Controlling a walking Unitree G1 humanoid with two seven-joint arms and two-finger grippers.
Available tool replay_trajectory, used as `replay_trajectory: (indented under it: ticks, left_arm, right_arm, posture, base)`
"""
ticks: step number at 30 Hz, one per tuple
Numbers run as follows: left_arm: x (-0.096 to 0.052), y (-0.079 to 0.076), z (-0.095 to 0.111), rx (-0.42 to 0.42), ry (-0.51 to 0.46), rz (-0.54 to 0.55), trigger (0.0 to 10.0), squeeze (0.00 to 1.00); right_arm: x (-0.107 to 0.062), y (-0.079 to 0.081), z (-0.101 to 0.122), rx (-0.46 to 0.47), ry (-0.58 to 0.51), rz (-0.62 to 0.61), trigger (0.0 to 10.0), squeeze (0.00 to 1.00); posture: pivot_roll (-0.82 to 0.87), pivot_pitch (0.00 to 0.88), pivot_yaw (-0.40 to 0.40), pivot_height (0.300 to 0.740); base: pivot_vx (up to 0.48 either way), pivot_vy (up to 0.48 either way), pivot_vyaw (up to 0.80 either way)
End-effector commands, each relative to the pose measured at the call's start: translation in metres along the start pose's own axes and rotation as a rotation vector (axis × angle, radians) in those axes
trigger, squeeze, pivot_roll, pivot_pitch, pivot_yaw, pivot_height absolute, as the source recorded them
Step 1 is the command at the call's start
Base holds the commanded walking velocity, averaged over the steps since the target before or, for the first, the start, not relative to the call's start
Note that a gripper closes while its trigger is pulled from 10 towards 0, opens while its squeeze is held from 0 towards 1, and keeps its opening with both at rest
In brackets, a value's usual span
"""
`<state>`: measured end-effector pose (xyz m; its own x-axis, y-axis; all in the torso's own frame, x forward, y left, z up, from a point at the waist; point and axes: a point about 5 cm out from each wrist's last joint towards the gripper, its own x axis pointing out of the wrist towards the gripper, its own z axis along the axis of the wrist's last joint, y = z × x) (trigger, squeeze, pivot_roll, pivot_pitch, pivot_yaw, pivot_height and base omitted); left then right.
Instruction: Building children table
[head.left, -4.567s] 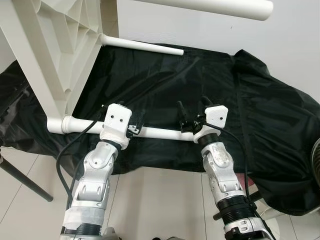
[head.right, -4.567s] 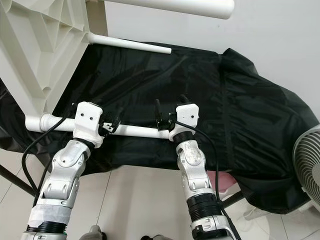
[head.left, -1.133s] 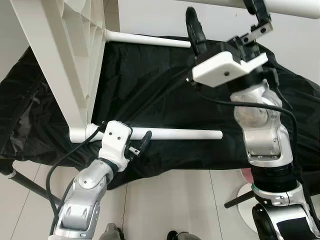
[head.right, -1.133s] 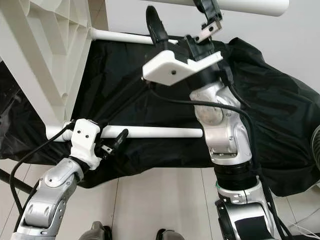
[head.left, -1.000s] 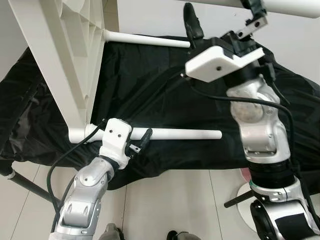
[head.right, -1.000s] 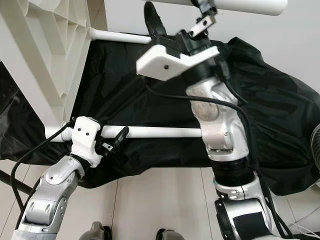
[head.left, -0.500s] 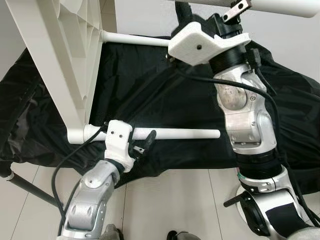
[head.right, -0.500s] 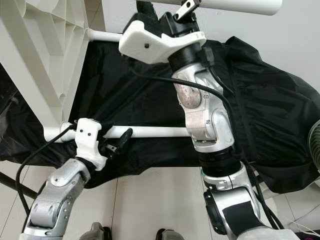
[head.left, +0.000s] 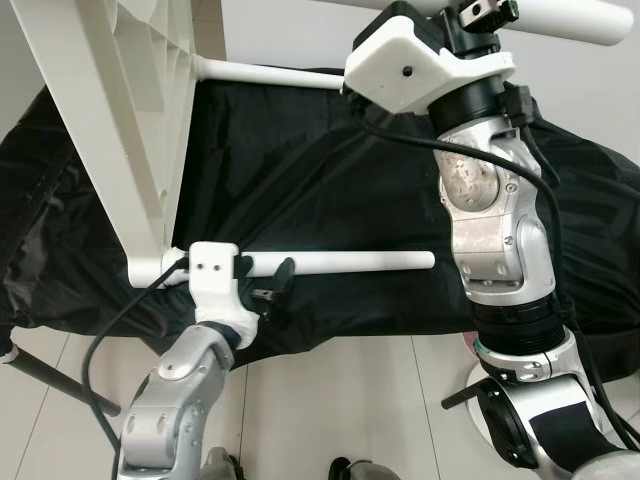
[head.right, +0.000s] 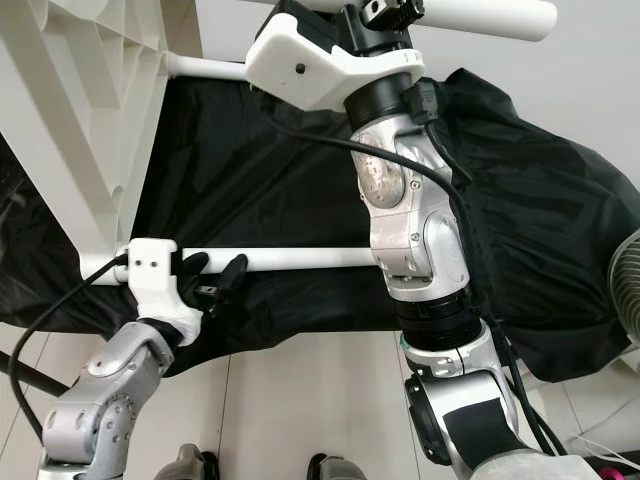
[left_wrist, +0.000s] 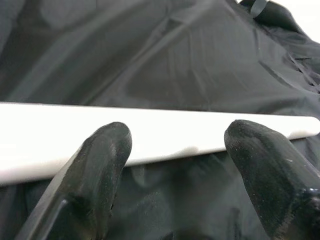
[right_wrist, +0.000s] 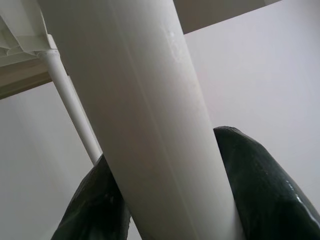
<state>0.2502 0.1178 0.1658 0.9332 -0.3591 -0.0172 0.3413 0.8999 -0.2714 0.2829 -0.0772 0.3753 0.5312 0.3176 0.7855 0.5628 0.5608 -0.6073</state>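
Right gripper (right_wrist: 165, 200) fingers are clamped around the top table leg (right_wrist: 135, 110), up high. Left gripper (left_wrist: 175, 150) fingers are spread, pointing at the lower leg (head.left: 340, 262) without squeezing it. That leg sticks out of the tipped white table (head.left: 110, 120), above the black cloth (head.left: 330, 190).

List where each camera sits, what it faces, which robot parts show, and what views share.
Left eye, head: down at lower table leg over black cloth; both arms.
Right eye, head: same scene.
Left wrist: between open left gripper fingers at that leg.
Right wrist: right gripper fingers either side of upper table leg.
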Motion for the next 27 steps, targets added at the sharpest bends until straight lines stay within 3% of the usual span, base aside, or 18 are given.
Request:
replay_trajectory:
  ticks: [1, 4, 8, 14, 18, 27]
  left_arm:
    - [-0.005, -0.009, -0.001, -0.066, 0.016, -0.032, 10.0, 0.00]
    - [-0.011, -0.013, -0.004, -0.086, 0.048, -0.046, 10.0, 0.00]
    - [-0.013, -0.006, -0.009, -0.147, 0.084, 0.010, 10.0, 0.00]
    - [-0.005, 0.008, -0.003, -0.226, 0.048, 0.104, 10.0, 0.00]
    - [0.003, 0.018, -0.004, -0.263, 0.038, 0.173, 10.0, 0.00]
    - [0.017, 0.016, -0.006, -0.306, 0.052, 0.214, 10.0, 0.00]
  right_arm:
    - [-0.002, 0.002, -0.001, 0.067, 0.033, -0.001, 0.0, 0.00]
    - [-0.003, 0.001, -0.001, 0.069, 0.033, -0.001, 0.0, 0.00]
    - [-0.003, 0.002, 0.000, 0.075, 0.036, -0.001, 0.0, 0.00]
    - [-0.004, 0.002, 0.004, 0.095, 0.033, -0.001, 0.0, 0.00]
    - [-0.006, -0.003, 0.003, 0.166, 0.066, -0.030, 0.0, 0.00]
    - [-0.012, -0.019, -0.010, 0.153, 0.140, -0.089, 0.0, 0.00]
  posture:
    - [0.05, 0.191, -0.060, 0.740]
    - [0.04, 0.201, -0.056, 0.740]
    - [0.05, 0.204, -0.056, 0.740]
    - [0.04, 0.210, -0.052, 0.740]
    - [0.03, 0.211, -0.048, 0.740]
    - [0.02, 0.217, -0.041, 0.740]
  base:
    - [0.000, 0.000, 0.00]
    - [0.000, 0.000, 0.00]
    - [0.000, 0.000, 0.00]
    - [0.000, 0.000, 0.00]
    - [0.000, 0.000, 0.00]
    - [0.000, 0.000, 0.00]
